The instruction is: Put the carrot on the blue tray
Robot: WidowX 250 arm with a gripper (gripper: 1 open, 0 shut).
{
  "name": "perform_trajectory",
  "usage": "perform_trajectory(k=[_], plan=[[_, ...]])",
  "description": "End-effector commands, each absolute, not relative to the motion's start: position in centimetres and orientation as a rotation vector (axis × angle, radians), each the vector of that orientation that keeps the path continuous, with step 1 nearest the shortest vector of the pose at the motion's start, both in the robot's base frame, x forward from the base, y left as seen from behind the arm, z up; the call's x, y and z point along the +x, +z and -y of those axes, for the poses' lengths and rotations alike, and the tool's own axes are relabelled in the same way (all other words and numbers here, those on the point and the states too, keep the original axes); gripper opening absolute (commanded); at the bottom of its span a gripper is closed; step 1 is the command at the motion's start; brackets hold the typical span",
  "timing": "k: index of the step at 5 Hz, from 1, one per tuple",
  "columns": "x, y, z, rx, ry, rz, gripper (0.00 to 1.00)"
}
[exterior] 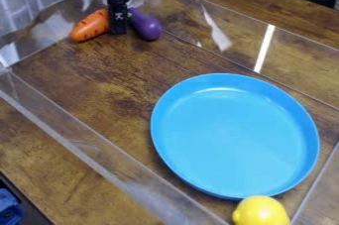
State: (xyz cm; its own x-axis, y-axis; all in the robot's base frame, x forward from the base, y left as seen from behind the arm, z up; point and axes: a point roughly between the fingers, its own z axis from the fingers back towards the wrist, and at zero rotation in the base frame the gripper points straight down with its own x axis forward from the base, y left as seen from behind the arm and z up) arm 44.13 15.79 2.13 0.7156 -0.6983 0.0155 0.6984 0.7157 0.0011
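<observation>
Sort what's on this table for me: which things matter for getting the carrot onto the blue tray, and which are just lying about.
Part of the job:
- carrot, far left, beside the gripper
- blue tray, nothing on it
- gripper, down at the carrot's green end

Just lying about:
- purple eggplant, right of the gripper
- yellow lemon, at the tray's near edge

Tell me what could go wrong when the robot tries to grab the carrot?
The gripper is low at the carrot's leafy end, with the eggplant close on its other side, so it might bump or pinch the eggplant instead. A grip on just the carrot's end could slip. The blue tray is far across the table, so a loose carrot might drop on the way, maybe near the lemon.
</observation>
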Motion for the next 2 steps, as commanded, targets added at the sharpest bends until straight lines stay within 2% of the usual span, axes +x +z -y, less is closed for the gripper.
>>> perform_trajectory(k=[1, 2], plan=[[44.2, 4.3, -16.2, 0.037, -0.742, 0.041, 0.00], [43.6, 5.7, -16.1, 0.069, -0.712, 0.044, 0.00]])
